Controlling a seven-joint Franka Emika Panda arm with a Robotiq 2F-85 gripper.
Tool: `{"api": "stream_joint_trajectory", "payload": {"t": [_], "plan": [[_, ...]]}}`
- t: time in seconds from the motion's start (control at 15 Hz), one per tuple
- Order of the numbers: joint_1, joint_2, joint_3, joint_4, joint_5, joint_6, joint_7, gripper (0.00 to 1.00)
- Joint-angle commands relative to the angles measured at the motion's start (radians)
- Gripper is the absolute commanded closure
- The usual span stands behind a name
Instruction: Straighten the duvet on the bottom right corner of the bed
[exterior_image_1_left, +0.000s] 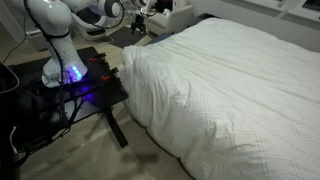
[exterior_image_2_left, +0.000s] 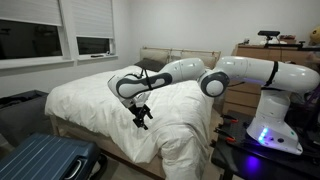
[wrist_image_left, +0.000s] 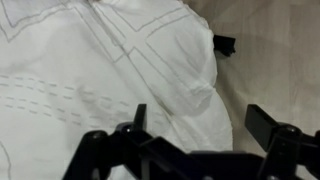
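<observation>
The white quilted duvet (exterior_image_1_left: 220, 80) covers the whole bed (exterior_image_2_left: 110, 152). Its corner hangs bunched and creased over the bed's edge beside the robot table (exterior_image_2_left: 175, 140). In the wrist view the duvet (wrist_image_left: 90, 70) fills the left and middle, with bare floor to the right. My gripper (exterior_image_2_left: 140, 113) hangs fingers-down just above that corner. In the wrist view its jaws (wrist_image_left: 200, 120) are open and empty, one finger over the fabric and the other over the floor side.
The black robot table (exterior_image_1_left: 75, 85) with the arm's base stands close against the bed corner. A blue suitcase (exterior_image_2_left: 45, 160) lies on the floor near the bed. A wooden dresser (exterior_image_2_left: 265, 50) stands behind the robot. A small black object (wrist_image_left: 225, 45) sits on the floor by the duvet edge.
</observation>
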Motion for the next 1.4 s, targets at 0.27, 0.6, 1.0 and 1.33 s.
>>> {"api": "stream_joint_trajectory", "payload": {"t": [0.27, 0.6, 1.0, 1.33], "plan": [[-0.005, 0.005, 0.001, -0.006, -0.001, -0.034, -0.005, 0.0], [0.007, 0.005, -0.021, 0.001, -0.034, 0.038, -0.04, 0.0], [-0.033, 0.006, -0.014, -0.037, -0.043, 0.161, -0.055, 0.0], [-0.066, 0.009, -0.002, -0.071, -0.022, 0.064, -0.062, 0.0]]}}
